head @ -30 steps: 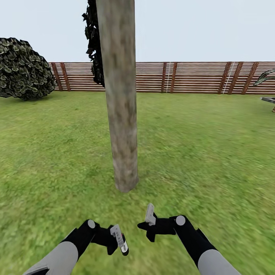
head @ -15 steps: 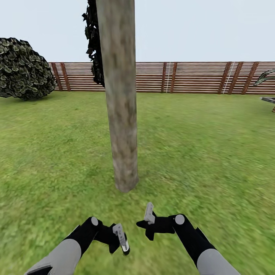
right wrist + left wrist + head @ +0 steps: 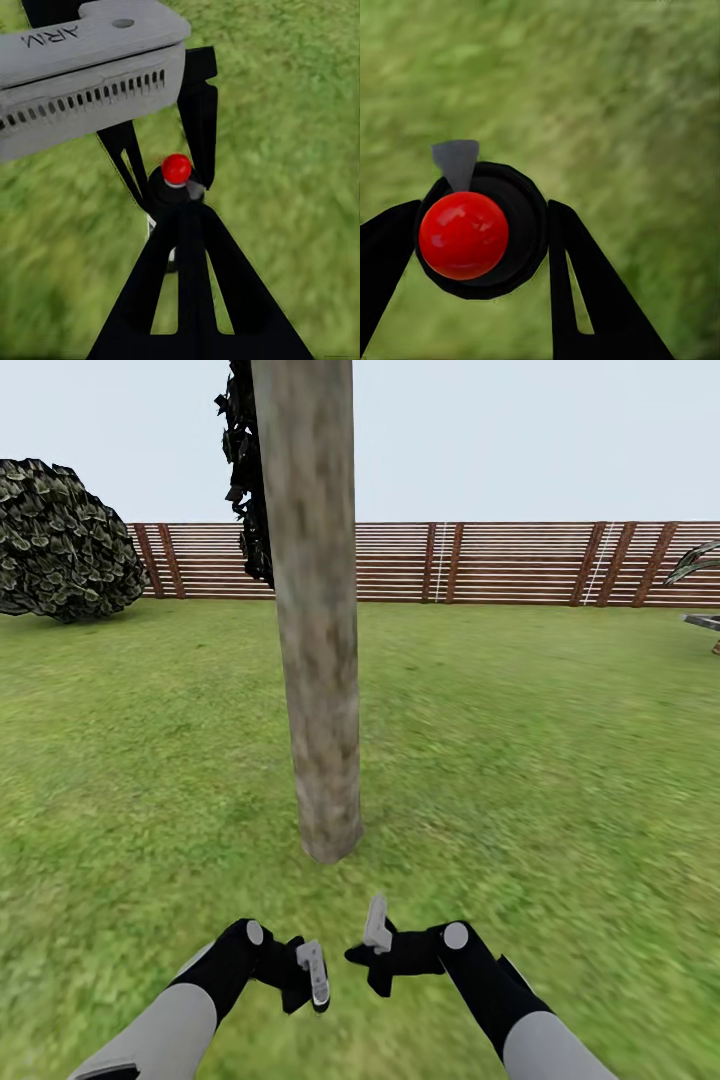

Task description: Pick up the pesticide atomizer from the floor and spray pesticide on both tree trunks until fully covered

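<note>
Tree trunk (image 3: 318, 610) runs off the top edge, crown out of frame. The pesticide atomizer (image 3: 480, 229) hides its own body beneath its red top, grass behind blurred.

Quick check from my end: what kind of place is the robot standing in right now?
An outdoor garden, by the look of it: grass lawn all around, a brown slatted wooden fence along the back, a bare mottled tree trunk just ahead, and a leafy shrub off to the left.

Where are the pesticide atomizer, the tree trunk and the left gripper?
pesticide atomizer (image 3: 463, 235), left wrist view, red top.
tree trunk (image 3: 318, 660), head view, mid-trunk bark.
left gripper (image 3: 305, 975), head view, between fingertips.
</note>
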`<state>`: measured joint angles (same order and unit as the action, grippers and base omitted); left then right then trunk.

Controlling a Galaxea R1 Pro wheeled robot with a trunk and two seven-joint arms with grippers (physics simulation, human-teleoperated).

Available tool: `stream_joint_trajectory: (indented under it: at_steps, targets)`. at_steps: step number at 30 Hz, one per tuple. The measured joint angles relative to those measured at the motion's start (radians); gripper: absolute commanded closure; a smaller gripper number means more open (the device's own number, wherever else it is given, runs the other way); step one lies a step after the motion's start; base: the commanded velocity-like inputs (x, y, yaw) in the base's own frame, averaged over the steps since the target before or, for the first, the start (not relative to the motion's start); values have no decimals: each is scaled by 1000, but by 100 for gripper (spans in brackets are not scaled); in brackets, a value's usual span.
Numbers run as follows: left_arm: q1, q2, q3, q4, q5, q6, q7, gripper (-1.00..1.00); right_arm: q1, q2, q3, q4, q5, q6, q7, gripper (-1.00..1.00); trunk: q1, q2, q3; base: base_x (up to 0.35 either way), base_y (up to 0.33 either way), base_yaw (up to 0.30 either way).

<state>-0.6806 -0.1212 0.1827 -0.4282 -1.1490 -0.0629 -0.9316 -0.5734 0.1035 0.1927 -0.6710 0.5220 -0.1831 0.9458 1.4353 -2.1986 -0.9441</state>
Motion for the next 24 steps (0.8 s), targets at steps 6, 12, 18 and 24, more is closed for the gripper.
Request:
stream_joint_trajectory:
  at_steps: [6, 12, 18, 24]
  targets:
    - [-3, 2, -2, -4, 9, -14, -18, 100, 0, 1, 22, 0, 4, 20, -1, 100, 0, 0, 0, 0, 0, 0]
    - [-18, 7, 1, -6, 13, -18, -80, 100, 0, 1, 22, 0, 4, 20, -1, 100, 0, 0, 0, 0, 0, 0]
    - [-40, 1, 4, -5, 14, -20, -94, 100, 0, 1, 22, 0, 6, 20, -1, 100, 0, 0, 0, 0, 0, 0]
    - [-63, -5, 5, -5, 14, -20, -111, 100, 0, -1, 21, 0, 6, 20, -1, 100, 0, 0, 0, 0, 0, 0]
